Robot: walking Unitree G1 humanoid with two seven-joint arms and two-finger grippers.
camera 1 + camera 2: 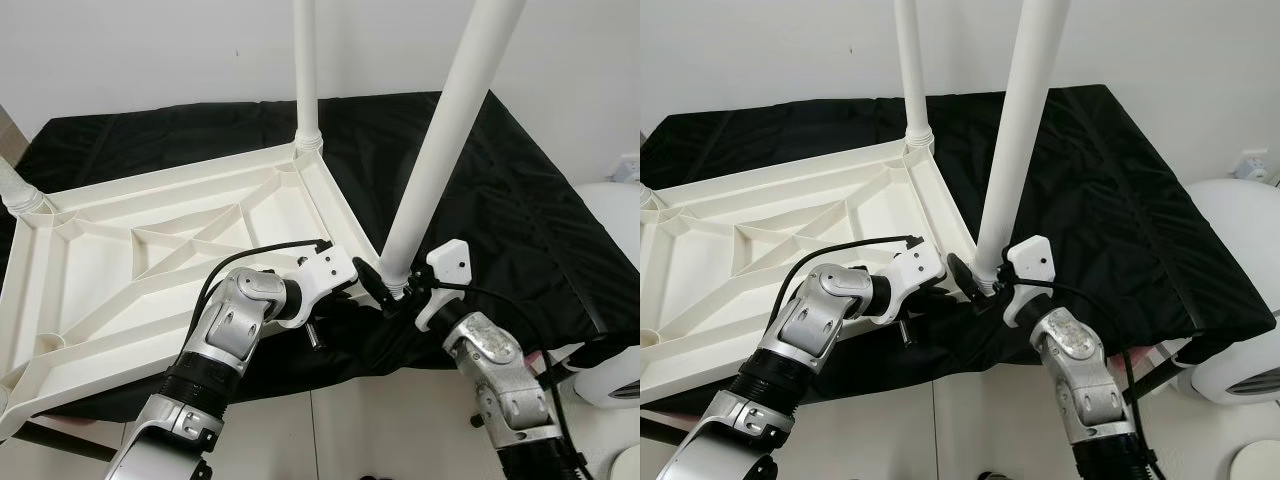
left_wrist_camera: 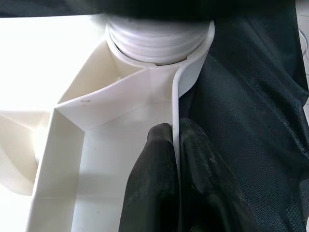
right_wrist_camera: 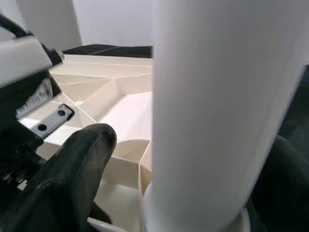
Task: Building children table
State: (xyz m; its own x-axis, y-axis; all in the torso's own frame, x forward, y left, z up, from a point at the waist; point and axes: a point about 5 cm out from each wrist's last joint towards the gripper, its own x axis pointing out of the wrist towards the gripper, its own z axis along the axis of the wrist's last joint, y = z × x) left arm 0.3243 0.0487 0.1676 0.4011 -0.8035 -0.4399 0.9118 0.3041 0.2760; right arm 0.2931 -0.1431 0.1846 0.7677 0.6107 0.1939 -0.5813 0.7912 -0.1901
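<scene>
A white plastic tabletop lies upside down on a black cloth, its ribs facing up. One white leg stands upright in the far corner socket. A second leg leans in the near right corner socket, where its threaded base sits. My right gripper is open around this leg's base, with one finger on either side of the leg. Just left of that corner, my left gripper is shut on the tabletop's thin rim wall. A third leg stub stands at the far left corner.
The black cloth covers a low platform and hangs over its near edge. A round white appliance stands on the right by the platform's corner. Pale tiled floor lies in front, and a white wall is close behind.
</scene>
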